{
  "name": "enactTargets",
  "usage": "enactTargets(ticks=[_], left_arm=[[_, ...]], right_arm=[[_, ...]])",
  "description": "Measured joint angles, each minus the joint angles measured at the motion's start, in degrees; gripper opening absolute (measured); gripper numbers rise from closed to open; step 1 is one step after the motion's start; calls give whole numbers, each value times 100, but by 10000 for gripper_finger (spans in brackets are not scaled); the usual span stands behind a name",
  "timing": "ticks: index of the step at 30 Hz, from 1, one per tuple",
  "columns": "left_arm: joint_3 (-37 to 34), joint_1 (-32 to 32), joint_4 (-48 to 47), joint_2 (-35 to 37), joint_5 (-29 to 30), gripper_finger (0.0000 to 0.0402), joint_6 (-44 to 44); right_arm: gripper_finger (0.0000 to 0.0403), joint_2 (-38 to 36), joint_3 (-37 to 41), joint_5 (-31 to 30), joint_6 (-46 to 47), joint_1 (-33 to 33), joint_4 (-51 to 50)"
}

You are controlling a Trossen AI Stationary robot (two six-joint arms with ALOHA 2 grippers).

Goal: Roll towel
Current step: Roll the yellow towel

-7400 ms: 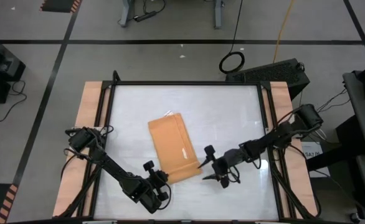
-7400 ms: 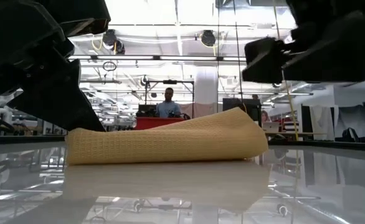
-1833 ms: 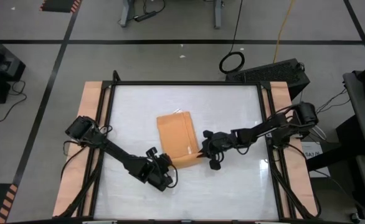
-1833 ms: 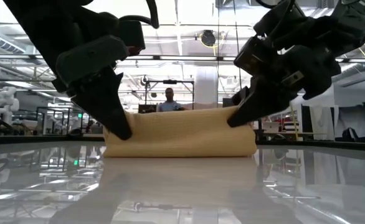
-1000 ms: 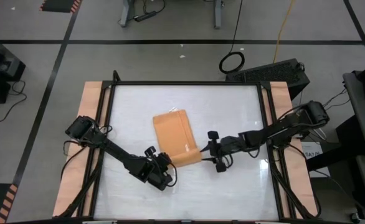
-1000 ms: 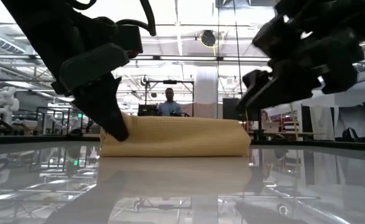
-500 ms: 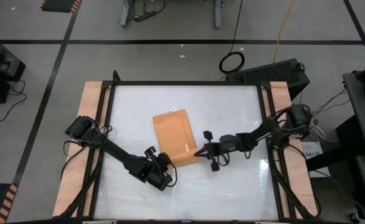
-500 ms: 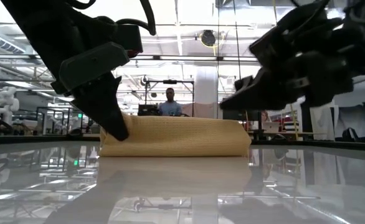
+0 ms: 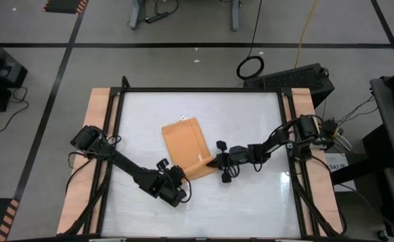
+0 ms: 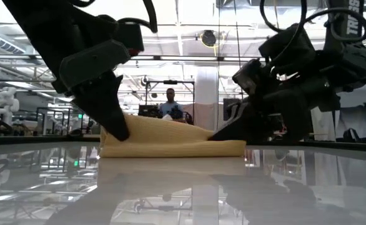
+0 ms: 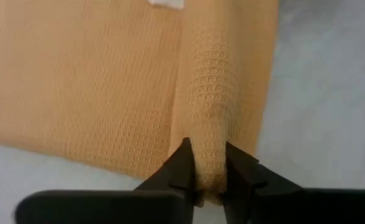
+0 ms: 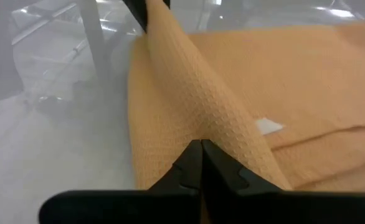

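The orange-tan towel (image 9: 183,144) lies flat on the white tabletop (image 9: 251,114), and its near end is turned up into a low roll (image 10: 164,140). A small white tag (image 12: 268,126) sits on the flat part beside the roll. My left gripper (image 9: 181,177) is at the roll's left end and is shut on it. My right gripper (image 9: 211,163) is at the roll's right end with its fingers shut together against the cloth. My left gripper pinches the left end of the roll (image 11: 208,163) between its two fingers (image 11: 184,163), one on each side of the fold. It comes slanting down from the table's near left. The roll stands up off the table there. My right gripper has its shut fingertips (image 12: 201,149) against the right end of the roll (image 12: 198,127), slanting down from the table's right. That end lies low on the table (image 10: 223,142). Whether a layer is caught between the fingers, I cannot tell.
Wooden strips (image 9: 97,134) and a dark frame border the tabletop on both sides. Bare white surface lies beyond the towel toward the far edge and to the right. A person (image 10: 169,103) stands in the room far behind the table.
My right gripper has shut, moved toward the table's left and come down onto the roll's right end. That end has sunk from the roll's full height to nearly flat, while the left end stays up in my left gripper.
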State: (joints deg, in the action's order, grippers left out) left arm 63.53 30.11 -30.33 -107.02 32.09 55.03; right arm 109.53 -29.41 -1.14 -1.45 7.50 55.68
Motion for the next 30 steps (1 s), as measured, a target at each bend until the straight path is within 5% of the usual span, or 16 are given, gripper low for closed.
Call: enactTargets(ticks=[9, 14, 19, 30], left_arm=[[365, 158, -429, 0, 496, 196, -239], [1047, 330, -1506, 0, 811, 220, -335], [1087, 479, -968, -11, 1929, 207, -1126], [51, 232, -589, -92, 1211, 55, -286]], right_arm=[[1, 125, -2, 141, 100, -43, 74], [0, 125, -2, 144, 101, -43, 74], [0, 125, 0, 144, 94, -40, 85], [0, 128, 0, 292, 39, -40, 105]])
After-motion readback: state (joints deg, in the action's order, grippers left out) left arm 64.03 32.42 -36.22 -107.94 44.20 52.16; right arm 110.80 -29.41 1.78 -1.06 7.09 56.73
